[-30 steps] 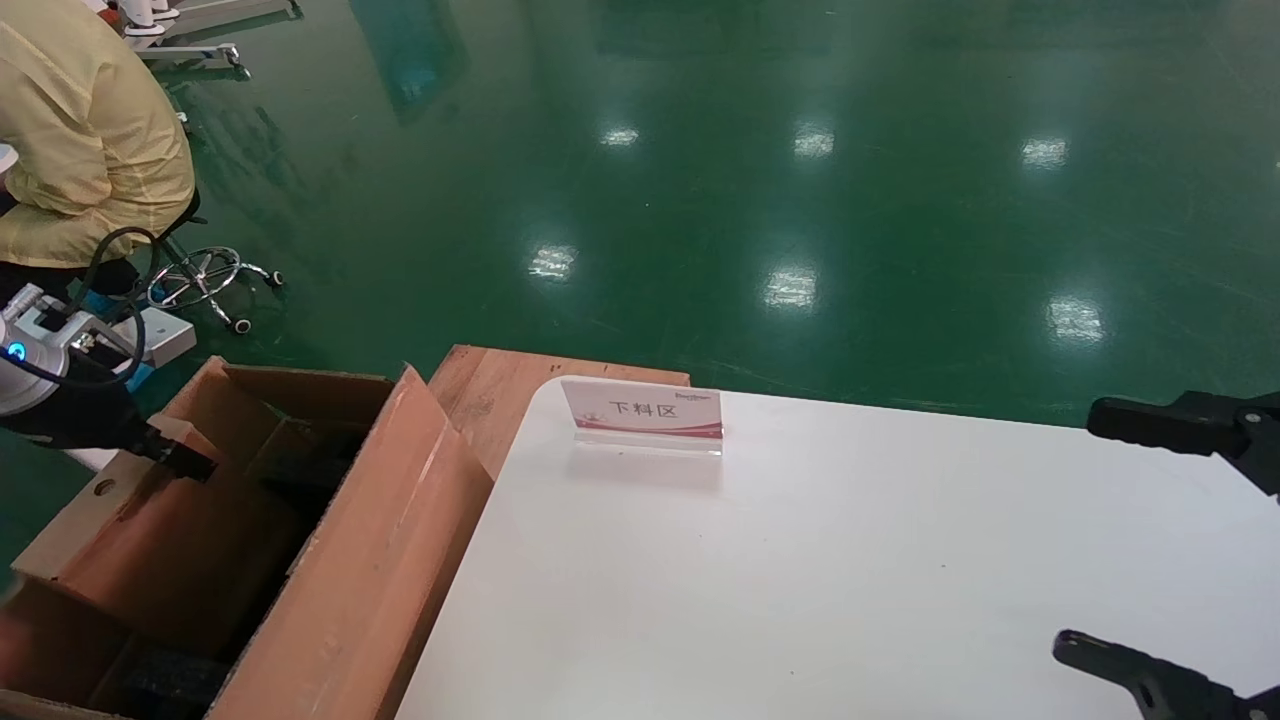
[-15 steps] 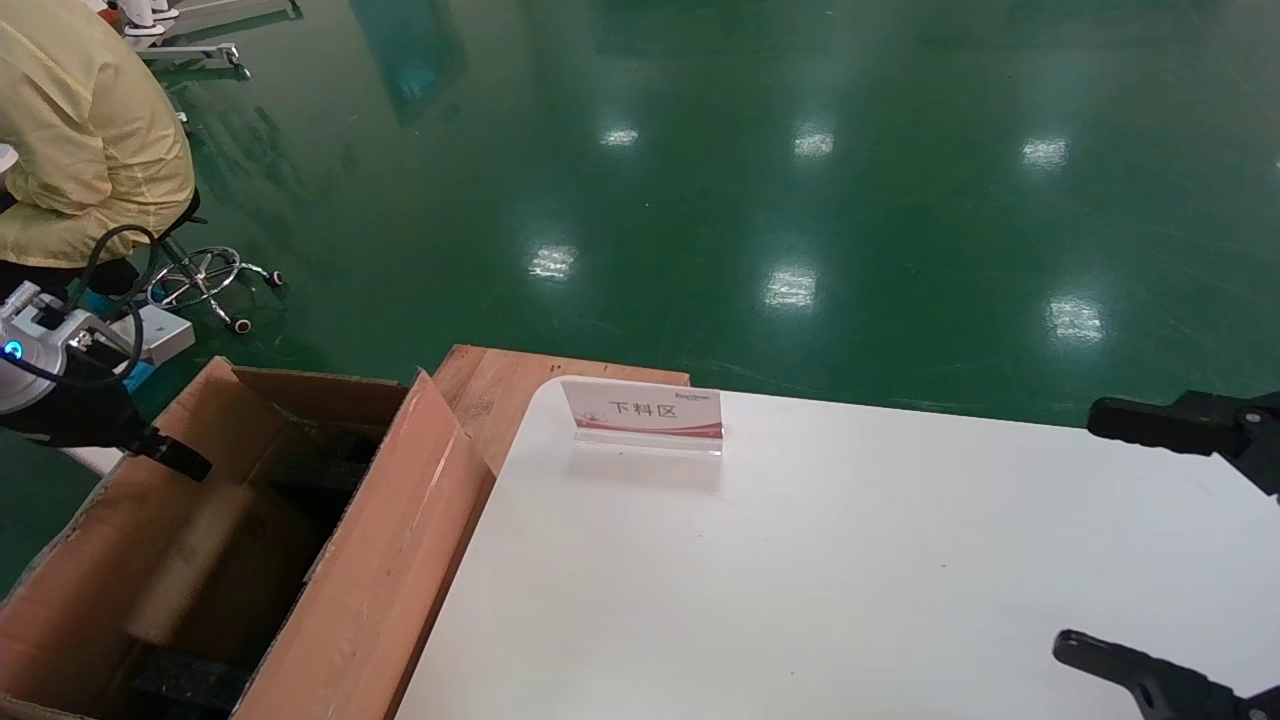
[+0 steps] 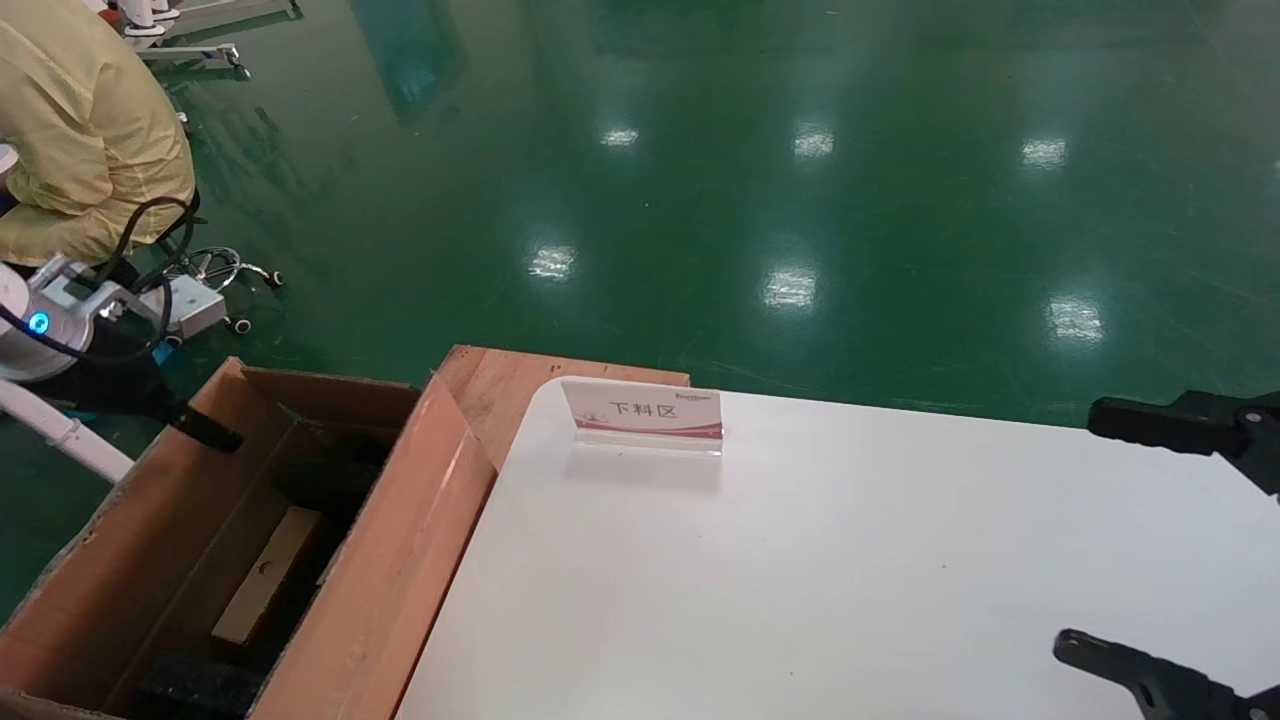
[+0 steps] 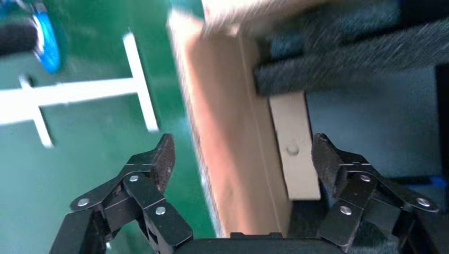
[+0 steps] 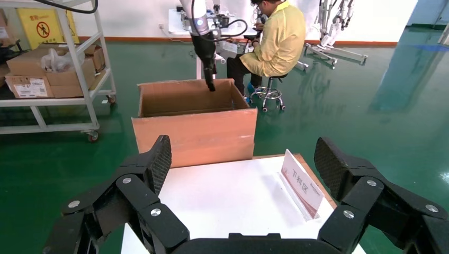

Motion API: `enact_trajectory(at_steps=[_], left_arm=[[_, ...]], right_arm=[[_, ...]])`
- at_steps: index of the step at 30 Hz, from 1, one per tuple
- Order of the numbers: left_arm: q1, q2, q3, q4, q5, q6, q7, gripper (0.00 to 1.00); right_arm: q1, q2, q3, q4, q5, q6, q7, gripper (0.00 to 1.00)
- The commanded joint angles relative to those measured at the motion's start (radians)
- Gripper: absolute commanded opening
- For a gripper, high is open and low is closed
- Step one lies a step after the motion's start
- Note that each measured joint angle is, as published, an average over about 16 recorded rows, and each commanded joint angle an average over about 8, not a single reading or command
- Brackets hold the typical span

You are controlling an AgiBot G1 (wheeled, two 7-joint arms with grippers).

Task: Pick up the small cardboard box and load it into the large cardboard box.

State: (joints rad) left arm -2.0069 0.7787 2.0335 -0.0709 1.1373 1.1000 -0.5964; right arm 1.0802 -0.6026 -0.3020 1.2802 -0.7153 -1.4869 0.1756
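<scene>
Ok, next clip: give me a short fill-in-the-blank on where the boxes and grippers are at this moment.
1. The flat brown small cardboard box lies ____ the long corrugated large cardboard box.
2. The left gripper is ____, holding nothing.
3. The right gripper hangs open over the ____ table.

Missing words: inside; open; white

1. The small cardboard box (image 3: pixel 268 573) has left the left gripper's (image 4: pixel 242 156) grasp and dropped; a second ago it was held tilted at the large cardboard box's (image 3: pixel 385 590) open top, and now it lies low inside, beside black foam (image 3: pixel 195 685).
2. The left gripper has risen and drawn back toward the carton's far-left rim, its fingers (image 4: pixel 161 159) now spread wide with nothing between them.
3. The carton itself has shifted slightly.
</scene>
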Motion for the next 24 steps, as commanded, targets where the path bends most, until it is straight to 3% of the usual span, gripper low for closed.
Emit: enact_trajectory(at_steps=[1,10,17,24], left_arm=[[-0.017,0.007,-0.004,-0.014,-0.005,-0.012,0.028,1.00],[-0.086,0.005,-0.047,-0.101,-0.051,-0.106,0.141,1.00],[-0.082,0.004,-0.071,-0.148,-0.060,-0.132,0.167,1.00],[0.006,-0.011,-0.217,-0.245,-0.091,-0.089,0.189,1.00]], right_arm=[[0.000,0.000,0.000,0.000,0.000,0.000,0.000,1.00],[0.000,0.000,-0.001,0.000,0.000,0.000,0.000,1.00],[0.000,0.000,-0.001,-0.001,0.001,0.000,0.000,1.00],[0.000,0.000,-0.001,-0.001,0.001,0.000,-0.001,1.00]])
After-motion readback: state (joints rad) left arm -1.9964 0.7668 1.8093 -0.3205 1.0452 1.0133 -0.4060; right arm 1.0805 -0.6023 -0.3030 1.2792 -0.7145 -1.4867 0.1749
